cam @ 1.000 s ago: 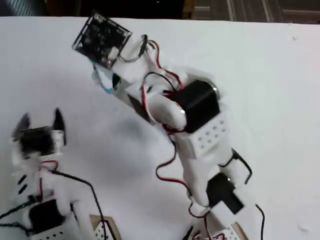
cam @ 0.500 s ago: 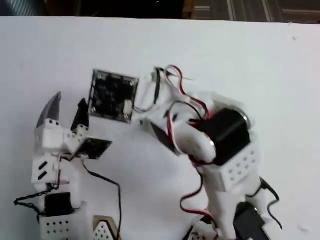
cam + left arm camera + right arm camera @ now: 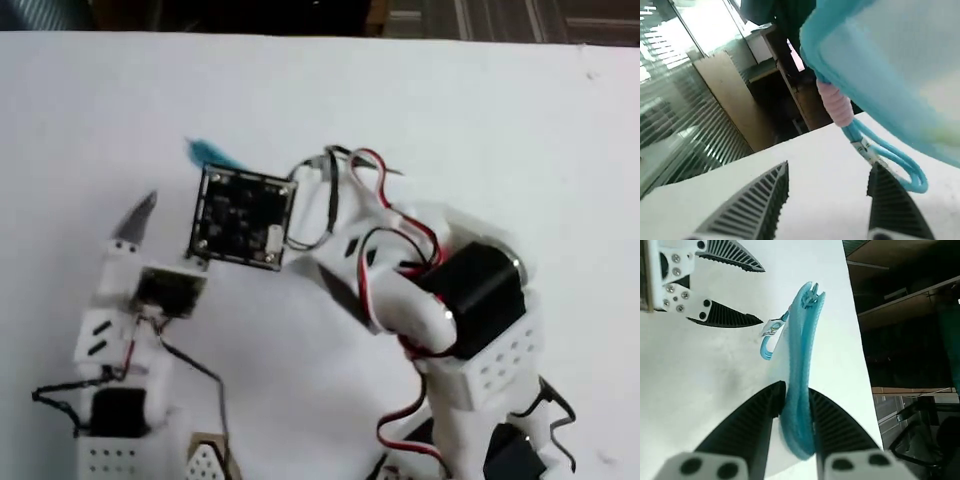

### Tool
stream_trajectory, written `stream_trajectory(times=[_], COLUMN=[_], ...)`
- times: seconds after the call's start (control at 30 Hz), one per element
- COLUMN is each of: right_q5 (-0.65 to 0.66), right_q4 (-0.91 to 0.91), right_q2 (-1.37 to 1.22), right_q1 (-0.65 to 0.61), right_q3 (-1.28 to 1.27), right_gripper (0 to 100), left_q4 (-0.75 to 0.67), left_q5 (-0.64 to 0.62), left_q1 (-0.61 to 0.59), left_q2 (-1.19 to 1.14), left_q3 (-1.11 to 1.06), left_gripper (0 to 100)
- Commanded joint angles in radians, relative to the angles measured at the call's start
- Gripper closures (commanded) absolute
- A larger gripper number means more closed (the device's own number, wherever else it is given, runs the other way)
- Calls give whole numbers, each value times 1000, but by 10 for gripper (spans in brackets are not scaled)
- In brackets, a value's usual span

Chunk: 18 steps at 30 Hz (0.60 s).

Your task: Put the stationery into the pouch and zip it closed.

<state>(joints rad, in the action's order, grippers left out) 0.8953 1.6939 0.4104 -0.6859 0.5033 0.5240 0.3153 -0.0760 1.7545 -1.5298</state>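
White table [image 3: 520, 110] lies under both my arms. My right gripper [image 3: 796, 390] is clamped on one end of the pouch [image 3: 802, 330], holding it on edge, and it looks lifted off the surface. My left gripper [image 3: 827, 200] is spread wide and holds nothing. The zip's loop [image 3: 892, 165] dangles just beside one of its fingers [image 3: 895, 210]. I cannot tell whether the stationery is inside.

As I judge it, the step is to catch the zip pull. To do it well I should centre the loop between my left jaws, not off at one finger. I should close on it near the pink bead [image 3: 835, 102], where the cord is stiffest. Then I draw straight along the zip line while my right clamp braces against the pull. A sideways tug could twist the soft mesh or slip the cord out.
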Motion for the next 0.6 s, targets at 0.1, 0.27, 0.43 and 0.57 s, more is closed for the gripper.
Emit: stream_trajectory(times=[0.1, 0.27, 0.43, 0.57], right_q5=[5, 8, 8, 8], right_q4=[-25, -12, 36, 39], right_q2=[41, 42, 68, 87], right_q1=[-16, -15, -18, -18], right_q3=[3, 9, 5, 5], right_gripper=[981, 981, 981, 981], left_q4=[72, 61, 3, 0], left_q5=[-84, -78, -12, 3], left_q1=[8, 30, 36, 59], left_q2=[-4, -4, -4, -4], left_q3=[106, 98, 60, 60], left_gripper=[736, 755, 757, 756])
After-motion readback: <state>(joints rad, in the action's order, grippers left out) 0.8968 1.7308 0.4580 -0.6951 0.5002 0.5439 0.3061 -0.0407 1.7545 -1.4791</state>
